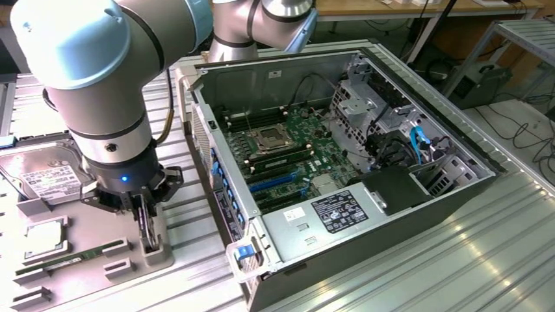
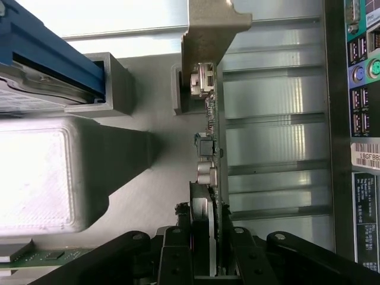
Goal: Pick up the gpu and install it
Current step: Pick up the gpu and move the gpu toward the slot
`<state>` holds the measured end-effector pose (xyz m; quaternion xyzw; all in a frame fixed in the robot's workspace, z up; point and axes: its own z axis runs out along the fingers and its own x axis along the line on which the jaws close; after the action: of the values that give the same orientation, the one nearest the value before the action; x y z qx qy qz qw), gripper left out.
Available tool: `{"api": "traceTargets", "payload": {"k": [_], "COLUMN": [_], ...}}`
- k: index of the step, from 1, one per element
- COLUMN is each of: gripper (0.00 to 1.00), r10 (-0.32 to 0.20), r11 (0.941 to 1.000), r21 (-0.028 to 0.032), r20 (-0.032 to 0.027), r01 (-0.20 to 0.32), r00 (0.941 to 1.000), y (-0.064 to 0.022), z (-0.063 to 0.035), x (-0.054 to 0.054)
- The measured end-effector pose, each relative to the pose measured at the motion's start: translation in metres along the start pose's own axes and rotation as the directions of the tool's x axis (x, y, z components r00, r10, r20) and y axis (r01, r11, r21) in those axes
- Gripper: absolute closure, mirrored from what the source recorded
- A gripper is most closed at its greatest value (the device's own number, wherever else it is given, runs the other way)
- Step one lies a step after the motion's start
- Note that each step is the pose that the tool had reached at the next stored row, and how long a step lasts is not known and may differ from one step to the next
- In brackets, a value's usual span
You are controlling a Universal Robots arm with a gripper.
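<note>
Computer case (image 1: 390,260) lies on its side, open face up, so the motherboard (image 1: 295,146) and its blue expansion slots (image 1: 273,182) can be reached from above. Arm (image 1: 95,78) stands at 9 o'clock of the case in the exterior view, wrist pointing straight down over the grey fixture tray (image 1: 91,224). Tray sits just beside the case at 8 o'clock and parks each part in its own nest. Hard drive (image 1: 39,172) lies flat at the tray's 11 o'clock. Memory stick (image 1: 74,259) stands on its long edge at 6 o'clock.

The gpu (image 1: 153,235) stands on edge in a slotted holder (image 1: 158,255) at the tray's 4 o'clock. Likely upright so its thin sides can be pinched from above.

Gripper (image 1: 147,218) is down on it. In the wrist view the gripper (image 2: 209,222) straddles the card, fingers (image 2: 178,249) narrowed to a slim gap and pressed on both faces of the gpu (image 2: 214,113), bracket (image 2: 208,29) at the far end. Reads as a grip. Card looks seated in the holder, not lifted clear.
</note>
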<state>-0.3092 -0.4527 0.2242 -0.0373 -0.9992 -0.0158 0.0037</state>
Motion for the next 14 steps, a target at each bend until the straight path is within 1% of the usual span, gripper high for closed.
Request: {"api": "traceTargets", "payload": {"k": [2,4,8,14], "gripper": [0.72,0.72,0.72,0.72], "r10": [0.0,0.0,0.0,0.0], "r11": [1.0,1.0,1.0,1.0], "r21": [0.0,0.0,0.0,0.0001], "r20": [0.0,0.0001,0.0001,0.0], "r01": [0.0,0.0,0.0,0.0], "r00": [1.0,1.0,1.0,1.0], "y": [0.0001,0.0003,0.0006,0.0009], "z": [-0.0043,-0.011,-0.0177,-0.0304], "x": [0.0,0.0,0.0,0.0]}}
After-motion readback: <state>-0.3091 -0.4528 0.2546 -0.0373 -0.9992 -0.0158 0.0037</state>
